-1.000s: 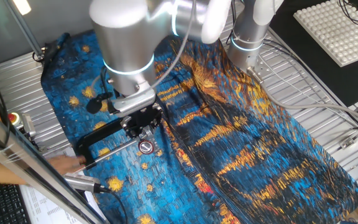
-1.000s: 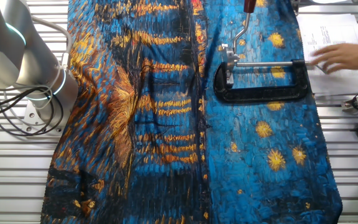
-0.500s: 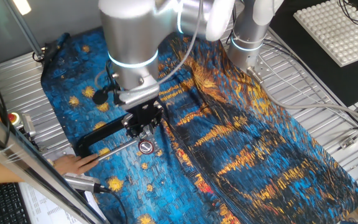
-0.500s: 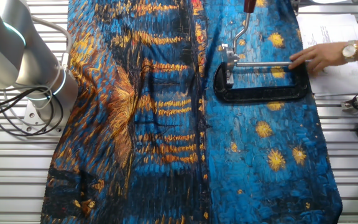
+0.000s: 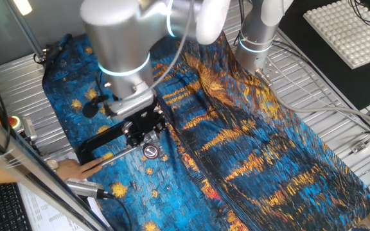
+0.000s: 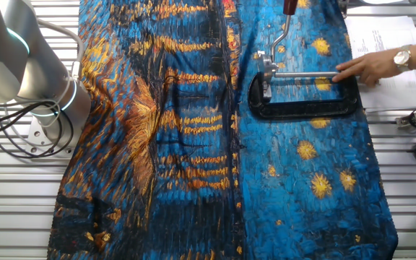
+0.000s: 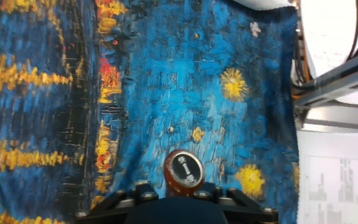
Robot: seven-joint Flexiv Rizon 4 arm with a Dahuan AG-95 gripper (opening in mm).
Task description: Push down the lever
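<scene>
The lever (image 6: 281,37) lies near the 12 o'clock edge of the other fixed view, a thin silver rod rising from the clamp's screw end to a red cap cut off by the top border. In the hand view only that cap (image 7: 183,171) appears, at the 6 o'clock edge, just above the black gripper body; the rod below it is hidden.

The black C-shaped clamp (image 6: 305,106) rests on the blue and orange patterned cloth (image 6: 193,144) that covers the table (image 6: 13,209). In one fixed view the clamp (image 5: 101,138) is partly covered by the arm.

The gripper (image 5: 145,136) sits directly over the clamp's screw end. Its fingers are resolvable only in the hand view: the arm body hides them in one fixed view, the other fixed view cuts them off, and the hand view shows them apart, on either side of the red cap. Whether they touch the cap cannot be told.

A person's hand (image 6: 370,66) enters from 3 o'clock and rests on the clamp's far end, touching the screw rod (image 6: 305,74). White papers (image 6: 385,36) lie under the wrist.
</scene>
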